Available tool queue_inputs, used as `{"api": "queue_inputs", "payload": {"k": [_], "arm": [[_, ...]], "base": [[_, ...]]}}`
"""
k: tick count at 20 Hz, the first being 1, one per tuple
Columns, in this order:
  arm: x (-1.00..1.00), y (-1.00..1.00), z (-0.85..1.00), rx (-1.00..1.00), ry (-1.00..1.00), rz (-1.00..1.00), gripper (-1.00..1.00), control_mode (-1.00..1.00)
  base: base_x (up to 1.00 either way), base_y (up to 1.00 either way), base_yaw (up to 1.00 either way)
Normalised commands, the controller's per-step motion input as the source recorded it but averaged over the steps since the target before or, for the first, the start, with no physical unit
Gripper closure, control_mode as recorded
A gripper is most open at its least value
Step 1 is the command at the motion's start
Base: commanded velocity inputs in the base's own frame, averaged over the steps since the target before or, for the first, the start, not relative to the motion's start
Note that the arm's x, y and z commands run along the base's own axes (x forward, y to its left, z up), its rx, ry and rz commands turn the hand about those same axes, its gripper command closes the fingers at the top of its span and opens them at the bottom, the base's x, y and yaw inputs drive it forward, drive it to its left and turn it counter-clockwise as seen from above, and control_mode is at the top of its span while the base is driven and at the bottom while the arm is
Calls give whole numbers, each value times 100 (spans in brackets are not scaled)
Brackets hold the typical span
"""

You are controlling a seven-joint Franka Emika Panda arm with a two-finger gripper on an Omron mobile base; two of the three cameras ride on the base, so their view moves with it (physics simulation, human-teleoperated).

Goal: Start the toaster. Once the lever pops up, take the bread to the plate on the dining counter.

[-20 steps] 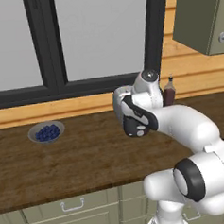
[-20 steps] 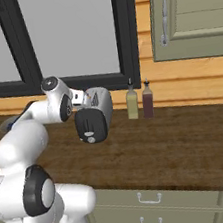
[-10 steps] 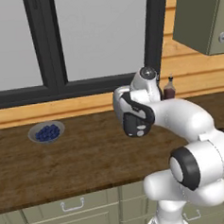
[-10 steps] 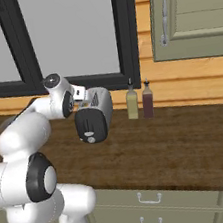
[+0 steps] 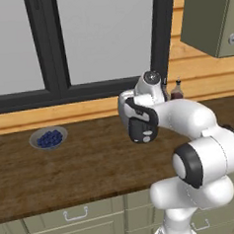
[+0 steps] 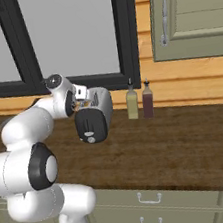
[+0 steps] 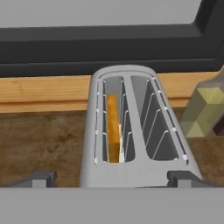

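Left base view: arm reaches fwd over the brown wooden counter, wrist bent down in front of the toaster, which is partly hidden behind the hand; its black end panel and grey side show. A grey bowl of berries sits well off to the left, nr the window sill. Dark bottle pokes up just behind the arm, to the right. Jaws can't be made out here.

Right base view: toaster stands at the back of the counter under the window, black end panel facing the camera w/ small pale marks low on it; can't tell lever from dial at this size. The hand sits close against the toaster's top left. Two bottles, a yellowish one and a dark red one, stand just right of the toaster, near but apart.

Hand view: camera looks down along the toaster from above its near end. Bread sits low in the left slot; right slot holds nothing. Gripper is wide open, nothing btwn the tips, one each side of the toaster's near end. Yellowish bottle crowds the right edge.

Judgement: step in hand is prob. starting the toaster, bread being still down. Next move needs the tips brought down onto the lever at the end panel, not the dial. Bottles are the nearest hazard on the right.
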Motion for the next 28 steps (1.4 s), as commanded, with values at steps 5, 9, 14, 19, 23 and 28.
{"api": "queue_inputs", "payload": {"k": [5, 9, 14, 19, 23, 28], "arm": [[9, -1, -27, 0, -6, -6, -100, -100], [10, 0, -11, 0, 0, -1, -100, -100], [21, 0, 0, 0, 0, 0, -100, -100], [18, -5, 0, 0, 0, 0, -100, -100], [4, -15, 0, 0, 0, 1, -100, -100], [0, -2, -1, 0, 0, 2, -100, -100]], "base": [[0, 0, 0], [0, 0, 0], [0, 0, 0], [0, 0, 0], [0, 0, 0], [0, 0, 0]]}}
